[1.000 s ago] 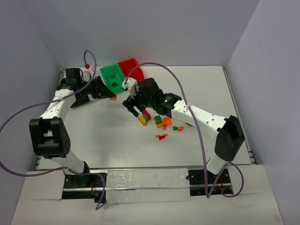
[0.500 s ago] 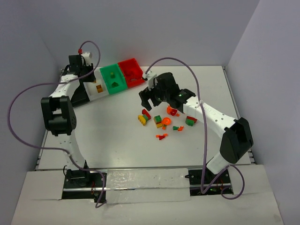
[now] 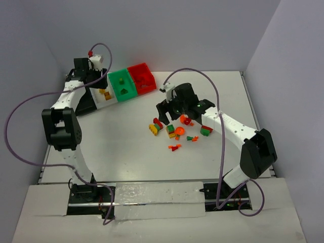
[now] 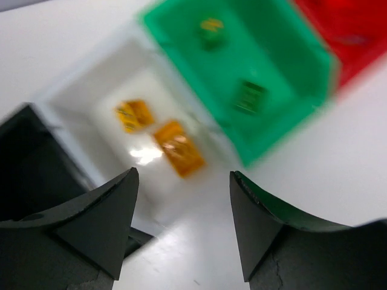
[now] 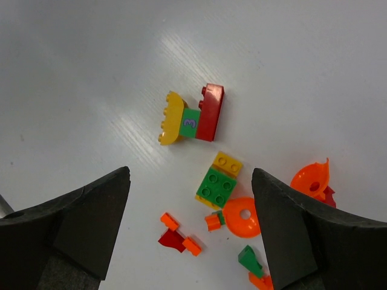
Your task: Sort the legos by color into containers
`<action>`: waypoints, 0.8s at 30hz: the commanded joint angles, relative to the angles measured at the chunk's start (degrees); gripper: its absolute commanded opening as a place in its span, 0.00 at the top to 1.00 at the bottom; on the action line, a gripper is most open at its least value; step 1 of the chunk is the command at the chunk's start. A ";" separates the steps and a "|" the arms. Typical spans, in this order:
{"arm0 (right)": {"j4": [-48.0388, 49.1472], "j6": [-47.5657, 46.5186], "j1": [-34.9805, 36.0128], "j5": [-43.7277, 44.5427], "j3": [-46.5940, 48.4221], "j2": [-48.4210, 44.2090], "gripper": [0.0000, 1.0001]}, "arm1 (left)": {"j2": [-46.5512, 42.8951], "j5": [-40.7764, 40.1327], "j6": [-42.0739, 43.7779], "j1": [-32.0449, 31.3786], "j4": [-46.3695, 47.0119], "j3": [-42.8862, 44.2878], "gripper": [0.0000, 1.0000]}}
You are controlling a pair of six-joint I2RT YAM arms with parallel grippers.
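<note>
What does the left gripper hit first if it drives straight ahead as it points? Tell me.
Most likely the white bin, on or beside the orange brick lying in it, straight ahead of the open left gripper. Depth is unclear, so treat this as a guess.

Bare table (image 3: 116, 142) lies wide open left of and in front of the legos (image 3: 171, 129). The right gripper (image 5: 188, 174) hangs over that pile, the left gripper (image 4: 181, 174) over the white bin (image 4: 115, 87), and the four bins (image 3: 132, 81) stand wall to wall.

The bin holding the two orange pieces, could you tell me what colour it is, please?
It is a white bin, shown best in the left wrist view.
</note>
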 commanded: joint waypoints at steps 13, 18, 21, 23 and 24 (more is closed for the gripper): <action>-0.73 4.01 -7.18 -6.98 -2.26 -0.99 0.14 | -22.49 14.15 -0.96 -29.08 5.06 -30.56 0.24; -0.80 4.10 -8.47 -7.37 -3.15 -2.02 0.14 | -18.19 10.97 0.56 -32.96 4.39 -28.47 0.12; -0.90 4.00 -8.84 -7.55 -3.16 -2.04 0.15 | -15.53 9.48 1.41 -33.88 3.69 -26.51 0.01; -0.95 3.98 -8.98 -7.68 -2.98 -1.99 0.14 | -13.24 8.16 1.41 -34.02 3.40 -25.06 0.01; -0.99 3.99 -9.03 -7.72 -2.91 -1.94 0.14 | -12.38 7.72 1.65 -34.10 3.21 -24.52 0.01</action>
